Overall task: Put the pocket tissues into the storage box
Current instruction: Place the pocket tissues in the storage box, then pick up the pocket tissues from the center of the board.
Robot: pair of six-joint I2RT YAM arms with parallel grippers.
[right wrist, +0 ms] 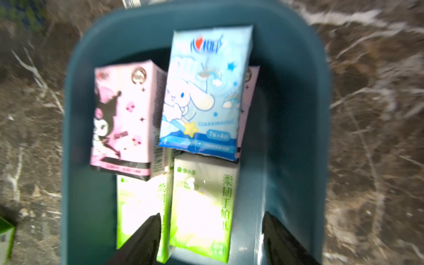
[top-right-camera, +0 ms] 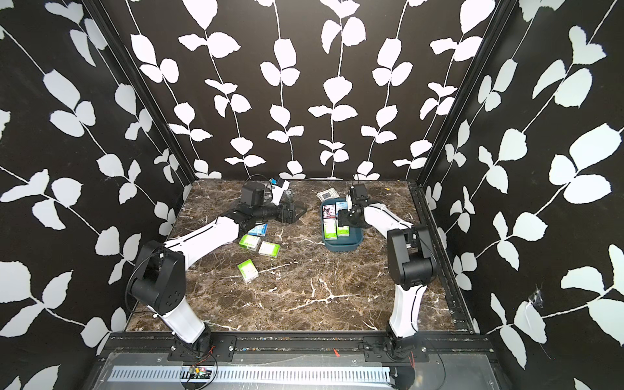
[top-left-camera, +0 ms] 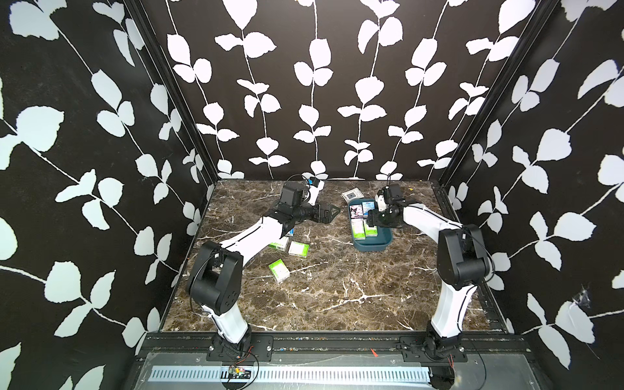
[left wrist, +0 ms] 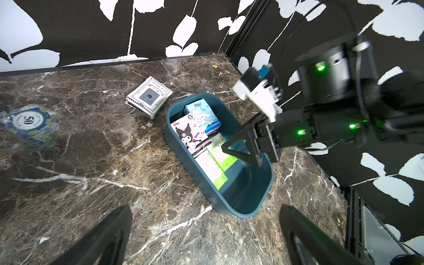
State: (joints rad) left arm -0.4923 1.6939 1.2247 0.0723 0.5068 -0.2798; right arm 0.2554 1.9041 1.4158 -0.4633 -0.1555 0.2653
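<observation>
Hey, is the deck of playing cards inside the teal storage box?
No, the deck of cards lies on the table outside the storage box.

Tissue packs [right wrist: 202, 91] lie in the storage box [top-left-camera: 371, 246] beneath my right claw [left wrist: 241, 156]; the card deck [left wrist: 149, 97] sits behind it, loose packs [top-left-camera: 298, 249] to its left.

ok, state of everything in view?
storage box: upright on table, partly filled.
packs in box: at least four, lying inside, some overlapping.
packs on table: four loose, outside box.
left tool: open, empty, above table.
right tool: open, empty, over box.
card deck: flat on table, beside box.
poker chips: wrapped stack, on table.
</observation>
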